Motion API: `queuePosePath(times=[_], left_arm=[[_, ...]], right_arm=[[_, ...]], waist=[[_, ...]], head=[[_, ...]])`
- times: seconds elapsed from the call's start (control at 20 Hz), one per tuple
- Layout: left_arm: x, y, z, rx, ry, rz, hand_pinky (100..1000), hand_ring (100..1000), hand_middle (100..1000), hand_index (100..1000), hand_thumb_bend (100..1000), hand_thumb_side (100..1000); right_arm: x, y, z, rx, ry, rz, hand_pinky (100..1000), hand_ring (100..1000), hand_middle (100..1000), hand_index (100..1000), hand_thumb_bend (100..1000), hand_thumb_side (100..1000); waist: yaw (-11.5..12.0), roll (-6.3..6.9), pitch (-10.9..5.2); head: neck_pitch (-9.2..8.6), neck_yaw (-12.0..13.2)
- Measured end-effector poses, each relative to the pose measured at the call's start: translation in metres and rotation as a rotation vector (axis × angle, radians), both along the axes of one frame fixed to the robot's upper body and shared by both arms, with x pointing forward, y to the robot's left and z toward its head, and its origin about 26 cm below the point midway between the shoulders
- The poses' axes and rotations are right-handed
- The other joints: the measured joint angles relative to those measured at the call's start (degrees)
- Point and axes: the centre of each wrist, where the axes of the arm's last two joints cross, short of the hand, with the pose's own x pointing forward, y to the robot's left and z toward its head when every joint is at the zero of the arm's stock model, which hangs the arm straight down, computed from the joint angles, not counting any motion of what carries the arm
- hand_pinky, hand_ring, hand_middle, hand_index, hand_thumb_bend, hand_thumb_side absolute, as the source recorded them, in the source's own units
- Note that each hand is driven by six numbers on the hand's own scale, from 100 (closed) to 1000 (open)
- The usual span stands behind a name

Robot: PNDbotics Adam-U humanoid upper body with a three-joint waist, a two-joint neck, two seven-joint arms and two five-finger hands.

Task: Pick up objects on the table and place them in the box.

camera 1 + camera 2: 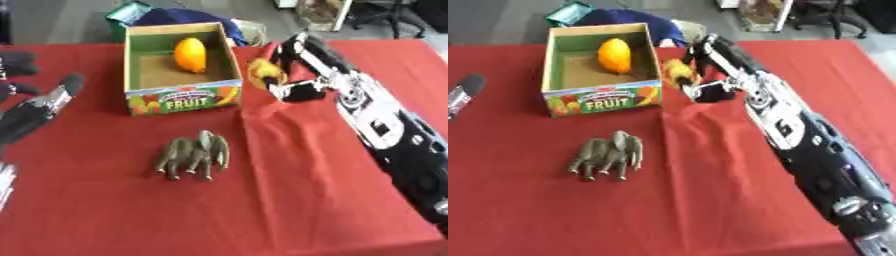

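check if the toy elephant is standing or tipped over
Standing. The toy elephant is upright on its legs on the red tablecloth, in front of the fruit box, untouched by either hand.

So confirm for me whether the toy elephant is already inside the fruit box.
No: the toy elephant stands on the red cloth in front of the fruit box, which holds only an orange fruit.

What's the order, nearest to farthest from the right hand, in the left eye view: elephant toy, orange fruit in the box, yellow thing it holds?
From the right hand:
1. Yellow thing: in the hand, just right of the box.
2. Orange fruit: inside the box, to the hand's left.
3. Elephant toy: on the red cloth in front of the box, nearer the camera.
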Motion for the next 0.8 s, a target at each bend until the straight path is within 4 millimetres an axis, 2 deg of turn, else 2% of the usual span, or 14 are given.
queuePosePath(times=[0.2, 0.55, 0.6, 0.65, 0.7, 0.75, 0.8], left_arm=[[0.001, -0.012, 0.010, -0.008, -0.030, -0.048, 538, 676, 516, 662, 760, 353], [0.002, -0.036, 0.030, -0.012, -0.090, -0.157, 536, 673, 514, 662, 754, 362], [0.002, -0.038, 0.032, -0.010, -0.094, -0.170, 535, 673, 514, 662, 752, 363], [0.002, -0.041, 0.033, -0.009, -0.095, -0.181, 535, 673, 514, 662, 751, 364], [0.002, -0.042, 0.034, -0.006, -0.097, -0.191, 535, 673, 514, 662, 750, 364], [0.002, -0.043, 0.035, -0.004, -0.099, -0.197, 535, 673, 514, 662, 749, 364], [0.002, -0.043, 0.035, -0.002, -0.098, -0.201, 535, 673, 517, 663, 747, 364]], right_arm=[[0.020, 0.006, 0.010, 0.020, 0.006, -0.059, 591, 503, 178, 228, 100, 100], [0.049, 0.016, 0.006, 0.081, 0.002, -0.199, 589, 512, 199, 264, 100, 100], [0.052, 0.018, 0.003, 0.089, 0.001, -0.218, 638, 587, 325, 425, 100, 100], [0.055, 0.019, 0.001, 0.088, -0.001, -0.237, 663, 623, 403, 508, 100, 100], [0.057, 0.021, -0.002, 0.079, -0.001, -0.252, 722, 716, 610, 713, 100, 110], [0.059, 0.023, -0.005, 0.063, 0.005, -0.262, 744, 744, 683, 776, 100, 149], [0.060, 0.025, -0.008, 0.039, 0.018, -0.263, 775, 785, 789, 867, 113, 235]], waist=[[2.54, 0.11, 1.74], [7.58, -0.66, 4.55], [8.02, -0.66, 4.84], [8.41, -0.73, 5.04], [8.75, -0.84, 5.19], [8.97, -0.97, 5.27], [9.07, -1.01, 5.29]], head=[[-1.17, -0.64], [-4.31, -3.14], [-4.64, -3.52], [-4.96, -3.83], [-5.10, -4.11], [-5.22, -4.32], [-5.27, -4.50]])
